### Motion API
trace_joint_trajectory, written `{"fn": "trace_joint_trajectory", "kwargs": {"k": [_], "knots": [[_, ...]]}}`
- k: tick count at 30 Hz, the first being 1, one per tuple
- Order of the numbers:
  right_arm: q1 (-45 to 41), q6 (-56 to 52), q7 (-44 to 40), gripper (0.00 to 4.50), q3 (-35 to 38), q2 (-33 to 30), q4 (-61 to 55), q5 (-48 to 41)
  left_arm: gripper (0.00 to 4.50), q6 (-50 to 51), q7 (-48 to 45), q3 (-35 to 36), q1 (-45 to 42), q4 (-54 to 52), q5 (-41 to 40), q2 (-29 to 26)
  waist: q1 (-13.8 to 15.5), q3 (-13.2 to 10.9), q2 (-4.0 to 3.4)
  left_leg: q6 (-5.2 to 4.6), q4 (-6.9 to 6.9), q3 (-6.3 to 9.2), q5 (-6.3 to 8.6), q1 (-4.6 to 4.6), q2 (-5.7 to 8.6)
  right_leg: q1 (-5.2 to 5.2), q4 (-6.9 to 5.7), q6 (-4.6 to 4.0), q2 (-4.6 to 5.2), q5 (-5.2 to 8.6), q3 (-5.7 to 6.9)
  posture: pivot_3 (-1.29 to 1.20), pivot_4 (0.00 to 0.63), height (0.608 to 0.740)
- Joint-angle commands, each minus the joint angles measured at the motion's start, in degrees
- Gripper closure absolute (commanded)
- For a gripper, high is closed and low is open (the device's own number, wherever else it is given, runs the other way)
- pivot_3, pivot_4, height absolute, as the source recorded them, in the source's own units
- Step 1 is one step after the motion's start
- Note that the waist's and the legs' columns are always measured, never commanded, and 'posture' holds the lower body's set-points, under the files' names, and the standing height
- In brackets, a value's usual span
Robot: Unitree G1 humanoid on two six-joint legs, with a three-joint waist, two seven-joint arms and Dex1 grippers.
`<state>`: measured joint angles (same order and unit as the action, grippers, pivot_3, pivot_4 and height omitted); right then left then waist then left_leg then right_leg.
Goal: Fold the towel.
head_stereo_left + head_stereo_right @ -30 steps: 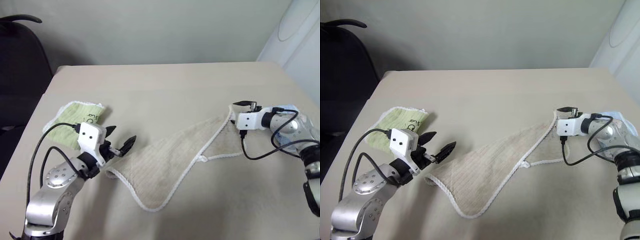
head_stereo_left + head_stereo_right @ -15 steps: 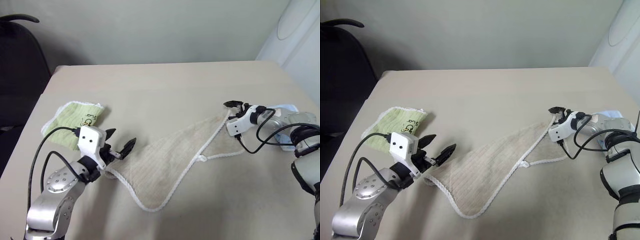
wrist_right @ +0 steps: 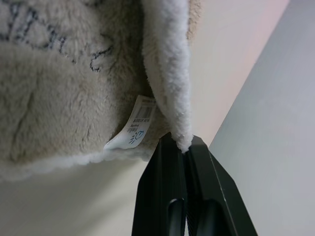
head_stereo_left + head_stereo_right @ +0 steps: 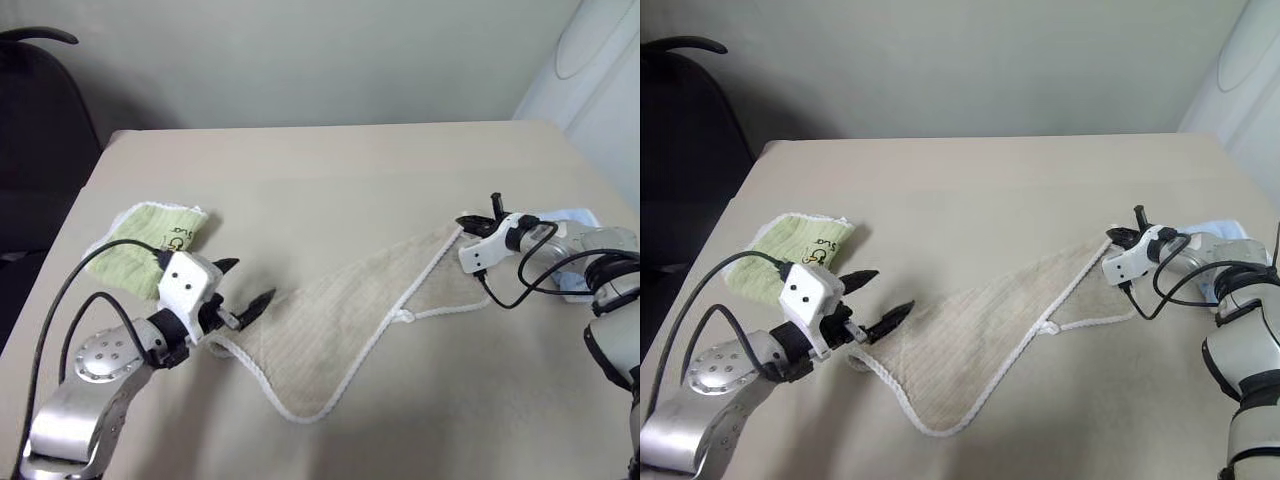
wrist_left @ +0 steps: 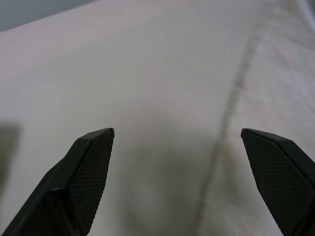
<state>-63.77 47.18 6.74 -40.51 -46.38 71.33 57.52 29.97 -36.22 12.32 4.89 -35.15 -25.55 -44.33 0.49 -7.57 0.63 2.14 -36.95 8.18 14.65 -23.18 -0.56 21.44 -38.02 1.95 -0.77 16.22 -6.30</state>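
Note:
The beige ribbed towel (image 4: 345,315) with white edging lies in a crumpled diagonal band across the table. Its far right corner sits in my right gripper (image 4: 480,220), which is shut on it. In the right wrist view the two black fingers (image 3: 162,177) press together on the white edging (image 3: 170,73), next to a small white label (image 3: 132,130). My left gripper (image 4: 246,284) is open just above the towel's near left corner (image 4: 218,345), nothing between its fingers. In the left wrist view the towel (image 5: 280,83) lies beside one open finger (image 5: 91,162).
A folded light green striped cloth (image 4: 150,238) lies at the table's left, just behind my left arm. A light blue cloth (image 4: 572,216) sits under my right forearm near the right edge. A black chair (image 4: 40,150) stands beyond the left edge.
My right gripper has rolled and shut on the towel's far right corner. The left gripper has turned a little and stays open by the near left corner.

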Motion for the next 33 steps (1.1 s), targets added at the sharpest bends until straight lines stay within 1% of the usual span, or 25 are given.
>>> {"fn": "trace_joint_trajectory", "kwargs": {"k": [1,5,7,10,13,18,20,23,30,33], "knots": [[0.8,-0.1,-0.2,4.48,3.3,-1.9,-1.1,-3.8,0.0,-3.8,-8.4,-0.1,0.1,-2.8,0.3,-5.6,0.0,0.0,0.0,0.01,0.0,-0.01,0.0,-0.03,-0.02,0.03,0.0,0.0,-0.01,0.0,0.0,0.0,0.15,0.74],[2.2,0.0,-1.5,4.48,4.7,-2.5,-1.9,-6.3,0.0,-4.1,-19.3,0.3,2.0,-4.7,-3.7,-12.1,0.0,0.0,0.0,0.03,0.0,-0.04,0.0,-0.18,-0.05,0.17,0.0,-0.01,0.0,-0.01,-0.01,0.0,0.15,0.74],[3.0,-0.2,-2.3,4.48,5.3,-2.9,-2.5,-7.4,0.0,-6.0,-25.0,-0.9,4.2,-4.9,-2.5,-15.8,0.0,0.0,0.0,0.05,0.0,-0.06,0.0,-0.28,-0.11,0.29,0.0,-0.05,-0.01,-0.04,-0.01,0.0,0.15,0.74],[4.6,0.4,-3.2,4.48,6.5,-3.8,-4.6,-8.8,0.0,-9.1,-27.9,-3.3,6.1,-4.6,0.3,-17.9,0.1,0.0,-0.02,0.07,0.0,-0.08,-0.01,-0.37,-0.13,0.39,-0.03,-0.05,-0.01,-0.05,-0.02,0.0,0.15,0.74],[6.7,1.4,-5.0,4.48,8.2,-5.3,-7.5,-11.0,0.0,-11.4,-28.6,-5.6,7.4,-5.3,3.0,-18.1,0.1,0.0,-0.02,0.07,-0.01,-0.07,-0.01,-0.47,-0.16,0.47,-0.02,-0.04,-0.01,-0.05,-0.01,0.0,0.15,0.74],[12.5,2.2,-9.9,4.48,12.1,-8.9,-15.0,-15.8,0.0,-11.6,-27.2,-9.8,6.4,-6.6,4.9,-16.2,0.2,0.0,-0.01,0.07,-0.03,-0.06,-0.01,-0.6,-0.18,0.57,-0.01,-0.03,-0.01,-0.06,0.0,0.0,0.15,0.74],[14.8,1.5,-11.8,4.48,13.7,-9.9,-18.1,-17.7,0.0,-12.6,-27.5,-12.0,5.7,-5.7,6.5,-15.9,0.2,0.0,-0.02,0.07,-0.03,-0.06,-0.01,-0.61,-0.19,0.58,-0.01,-0.03,-0.01,-0.06,0.0,0.0,0.15,0.74],[18.7,0.2,-14.5,4.48,16.4,-11.5,-23.4,-20.3,0.0,-12.6,-28.0,-13.5,6.3,-6.7,6.8,-16.0,0.1,0.0,-0.02,0.07,-0.04,-0.09,-0.01,-0.61,-0.2,0.6,-0.01,-0.03,-0.01,-0.06,-0.01,0.0,0.15,0.74],[26.8,-3.0,-19.8,4.48,22.0,-13.2,-34.6,-25.4,0.0,-13.3,-28.5,-20.9,2.5,-5.2,10.2,-14.6,0.2,0.0,-0.02,0.07,-0.05,-0.09,-0.01,-0.62,-0.21,0.61,-0.02,-0.02,-0.02,-0.06,-0.02,0.0,0.15,0.74],[30.1,-4.0,-21.9,4.48,24.0,-13.5,-39.6,-27.3,0.0,-15.7,-28.3,-25.0,1.3,-3.7,14.6,-13.8,0.2,0.0,-0.02,0.07,-0.06,-0.09,-0.01,-0.63,-0.21,0.6,0.0,-0.01,-0.02,-0.07,-0.02,0.0,0.15,0.74]]}}
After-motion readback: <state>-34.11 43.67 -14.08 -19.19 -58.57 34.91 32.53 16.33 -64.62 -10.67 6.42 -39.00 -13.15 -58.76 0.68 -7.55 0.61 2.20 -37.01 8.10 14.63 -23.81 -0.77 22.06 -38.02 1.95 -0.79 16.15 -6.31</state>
